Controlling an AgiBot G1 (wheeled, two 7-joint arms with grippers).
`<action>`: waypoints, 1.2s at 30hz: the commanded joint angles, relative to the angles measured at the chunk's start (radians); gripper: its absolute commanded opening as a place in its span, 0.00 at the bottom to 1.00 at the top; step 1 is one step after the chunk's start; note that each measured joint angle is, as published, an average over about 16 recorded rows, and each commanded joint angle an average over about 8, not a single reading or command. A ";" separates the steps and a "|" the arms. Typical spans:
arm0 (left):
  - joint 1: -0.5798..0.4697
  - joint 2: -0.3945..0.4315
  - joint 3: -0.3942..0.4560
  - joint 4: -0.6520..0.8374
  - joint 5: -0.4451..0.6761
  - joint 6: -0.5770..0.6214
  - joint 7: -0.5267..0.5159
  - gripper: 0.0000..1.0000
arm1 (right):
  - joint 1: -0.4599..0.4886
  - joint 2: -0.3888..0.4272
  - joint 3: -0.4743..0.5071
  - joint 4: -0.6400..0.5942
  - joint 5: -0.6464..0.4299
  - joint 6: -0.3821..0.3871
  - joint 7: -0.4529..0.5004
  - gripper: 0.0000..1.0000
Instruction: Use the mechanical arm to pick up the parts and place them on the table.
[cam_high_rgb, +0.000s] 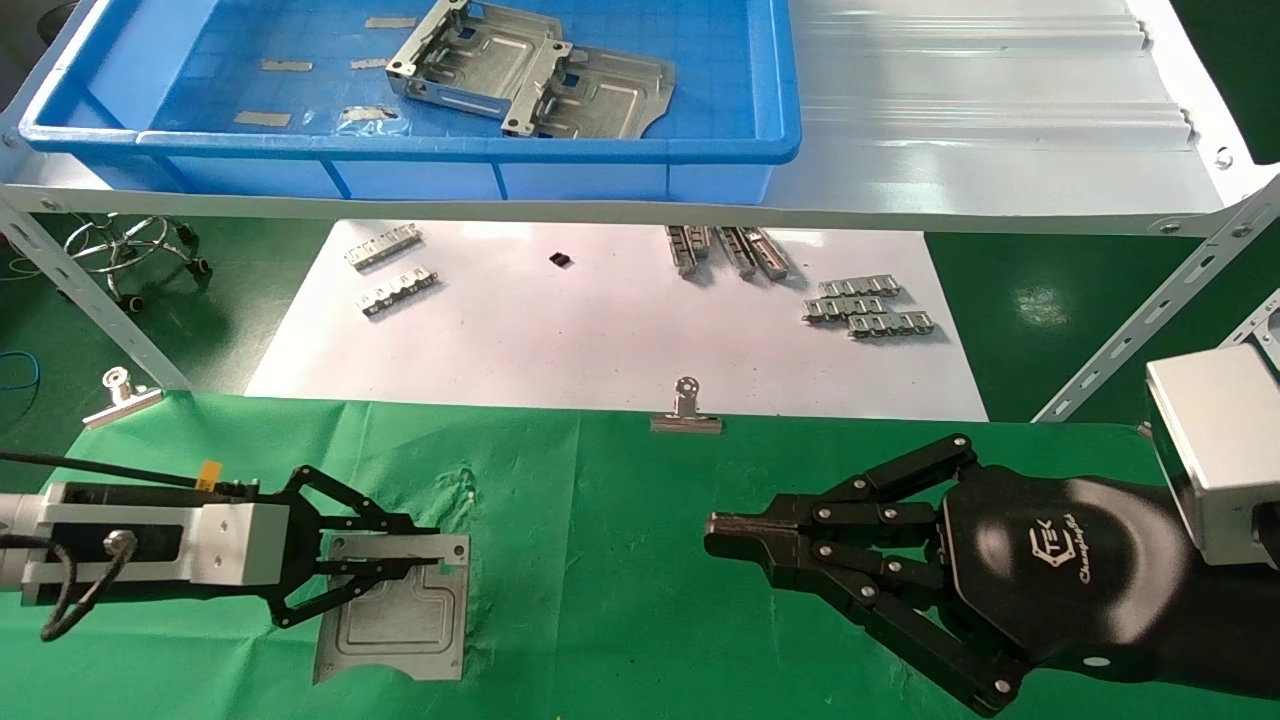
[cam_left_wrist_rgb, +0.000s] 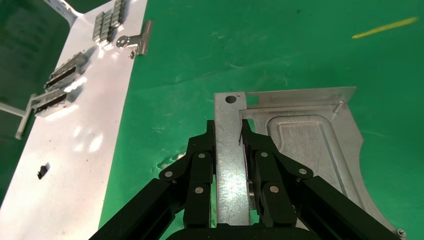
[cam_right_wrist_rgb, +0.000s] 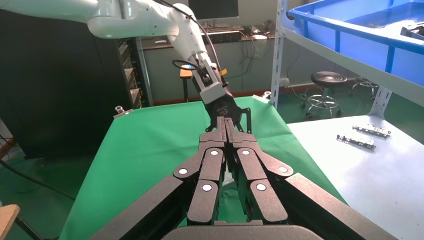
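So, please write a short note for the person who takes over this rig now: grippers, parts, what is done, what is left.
Left gripper: shut on the flange of one part, which is held above the green table.
Right gripper: shut, holding nothing, above the table on the right side.
Two more parts overlap in the blue bin on the shelf.
Done: one part is held over the table, not yet set down.
Left: set it down, then move the two from the bin.

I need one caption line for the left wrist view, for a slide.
Left gripper shut on the side flange of a grey metal part held above the green table.
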 joint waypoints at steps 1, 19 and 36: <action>0.001 0.014 0.003 0.030 0.008 -0.008 0.033 0.00 | 0.000 0.000 0.000 0.000 0.000 0.000 0.000 0.00; -0.017 0.086 -0.005 0.194 0.011 -0.040 0.211 1.00 | 0.000 0.000 0.000 0.000 0.000 0.000 0.000 0.00; -0.068 0.067 -0.035 0.228 -0.063 0.074 -0.037 1.00 | 0.000 0.000 0.000 0.000 0.000 0.000 0.000 0.75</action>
